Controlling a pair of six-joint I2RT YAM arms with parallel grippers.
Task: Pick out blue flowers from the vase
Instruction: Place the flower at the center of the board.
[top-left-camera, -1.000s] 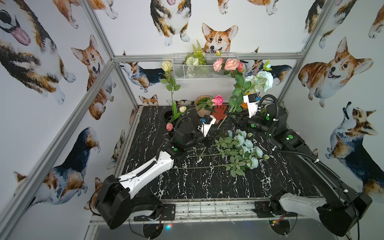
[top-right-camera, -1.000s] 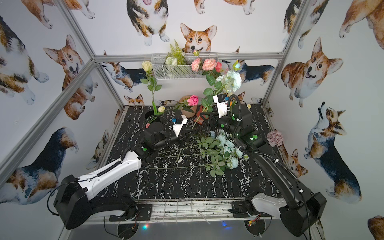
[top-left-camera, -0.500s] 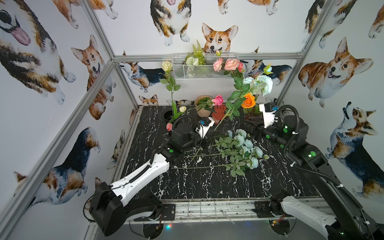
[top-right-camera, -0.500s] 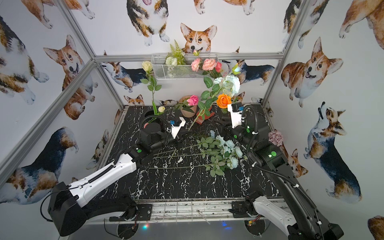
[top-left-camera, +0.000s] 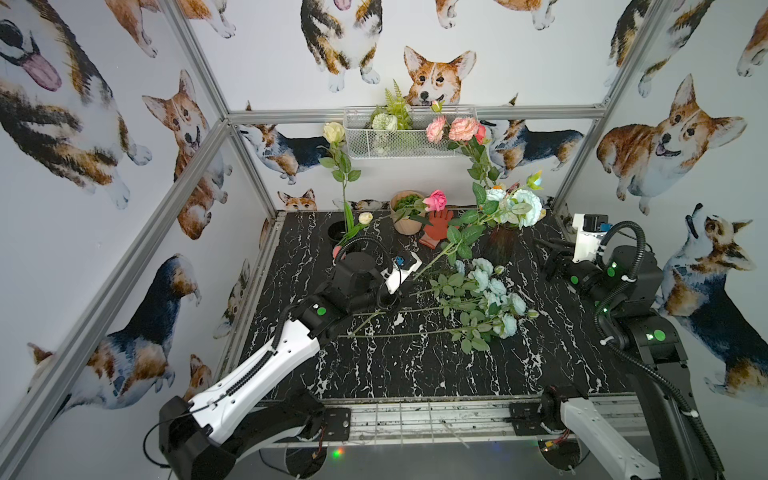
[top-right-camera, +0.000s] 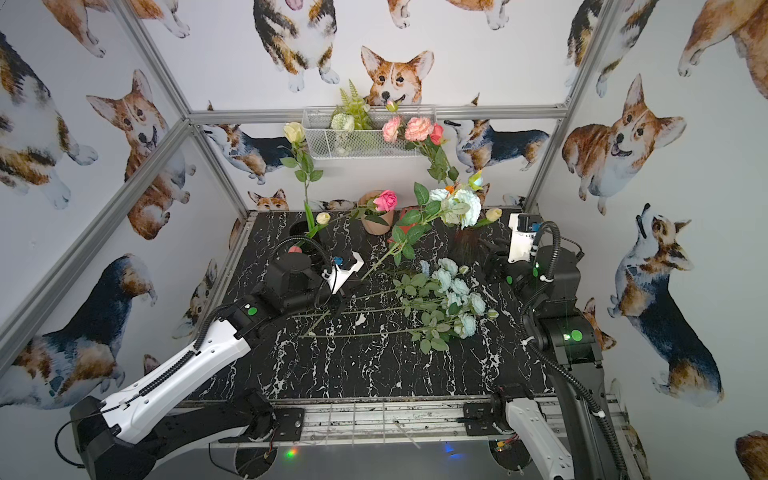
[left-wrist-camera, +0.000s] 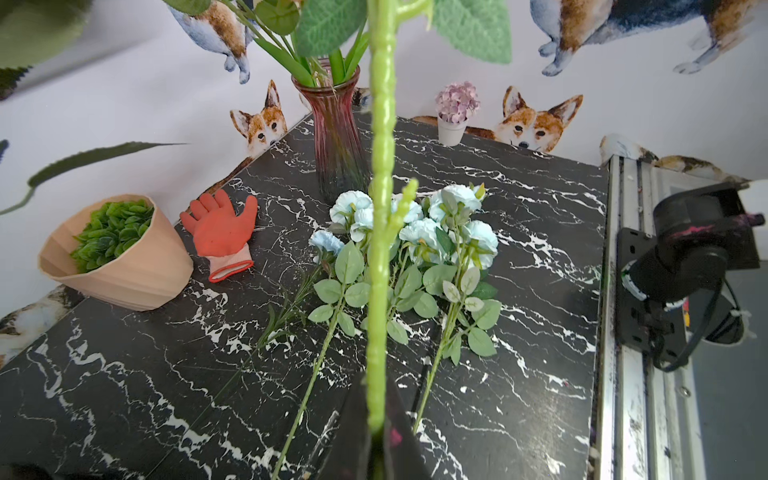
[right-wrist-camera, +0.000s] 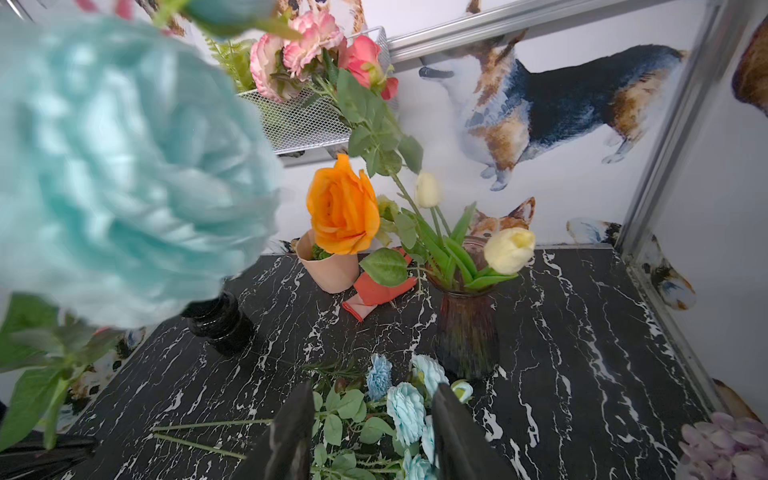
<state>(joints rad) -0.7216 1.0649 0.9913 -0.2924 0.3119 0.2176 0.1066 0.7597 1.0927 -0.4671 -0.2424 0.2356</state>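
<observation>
My left gripper (top-left-camera: 401, 286) is shut on the green stem (left-wrist-camera: 380, 249) of a blue flower. The stem slants up to its pale aqua blooms (top-left-camera: 524, 205), which hang above the dark red glass vase (top-left-camera: 500, 245). The big bloom (right-wrist-camera: 116, 174) fills the near part of the right wrist view. Several more blue flowers (top-left-camera: 490, 299) lie on the black marble table in front of the vase. My right gripper (top-left-camera: 546, 255) is open and holds nothing, off to the vase's right. An orange rose (right-wrist-camera: 343, 208), pink blooms (top-left-camera: 455, 129) and cream tulips (right-wrist-camera: 509, 249) stand in the vase.
A peach pot of greenery (top-left-camera: 405, 214), a red glove (top-left-camera: 438, 226) and a pink rose (top-left-camera: 435, 200) are at the back. A black vase (top-left-camera: 337, 232) with a cream rose is back left. A wire basket (top-left-camera: 409, 135) hangs on the wall. A lilac potted flower (left-wrist-camera: 455, 110) stands far right.
My right arm has drawn back from the vase to the right. The stem held by my left gripper has tilted lower, so its blooms now sit over the vase and hide the orange rose.
</observation>
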